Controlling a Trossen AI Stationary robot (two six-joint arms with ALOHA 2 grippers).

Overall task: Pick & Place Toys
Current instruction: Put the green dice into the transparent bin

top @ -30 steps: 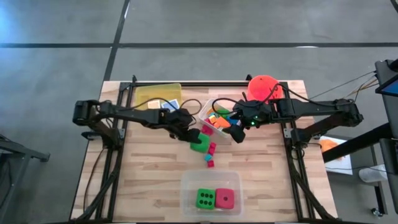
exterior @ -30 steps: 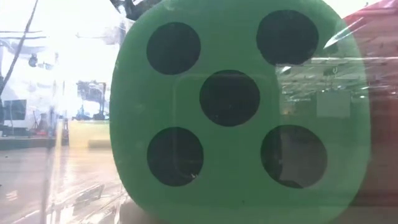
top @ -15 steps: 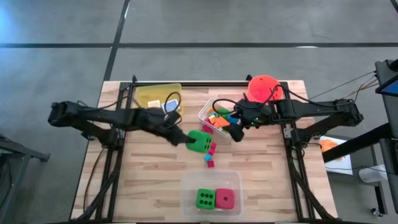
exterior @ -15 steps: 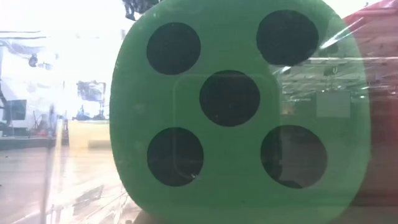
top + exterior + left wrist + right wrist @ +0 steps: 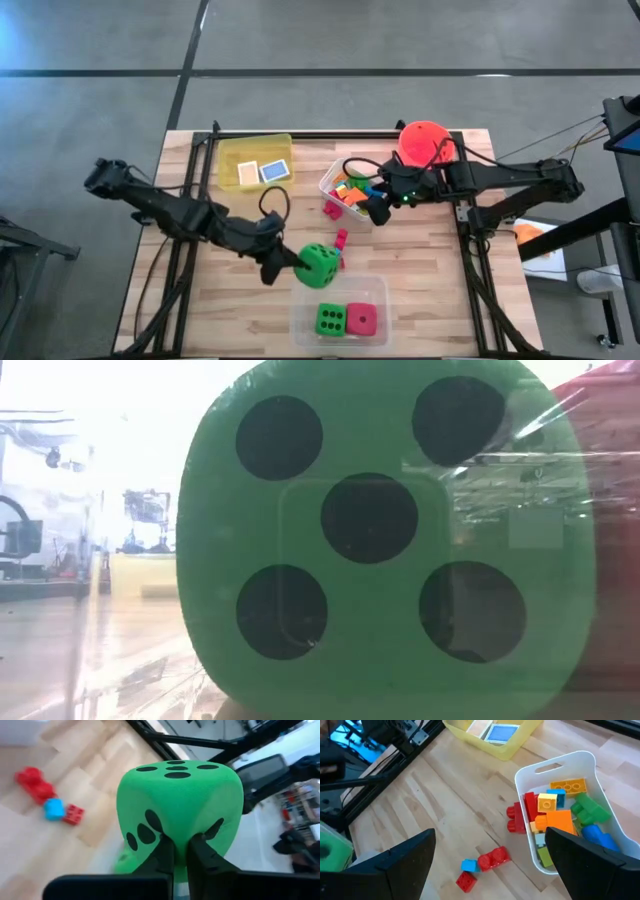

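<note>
Pinching green die (image 5: 320, 264) corner, left gripper (image 5: 291, 263) narrow; five-dot face up, cube tilted.

We note a green die (image 5: 320, 265) with black dots beside black gripper fingers (image 5: 162, 852); green (image 5: 329, 320) and pink (image 5: 363, 320) dotted dice in a clear tub (image 5: 338, 292); blue (image 5: 275, 171) and beige (image 5: 248, 174) tiles in a yellow tub (image 5: 228, 152); pale wood worktop (image 5: 430, 290).

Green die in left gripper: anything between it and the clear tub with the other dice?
Nothing visible. The left gripper is pinched shut on a bit of the green die, high above the table. The tub's green die and pink die fill only part of its floor, so some room is free.
</note>
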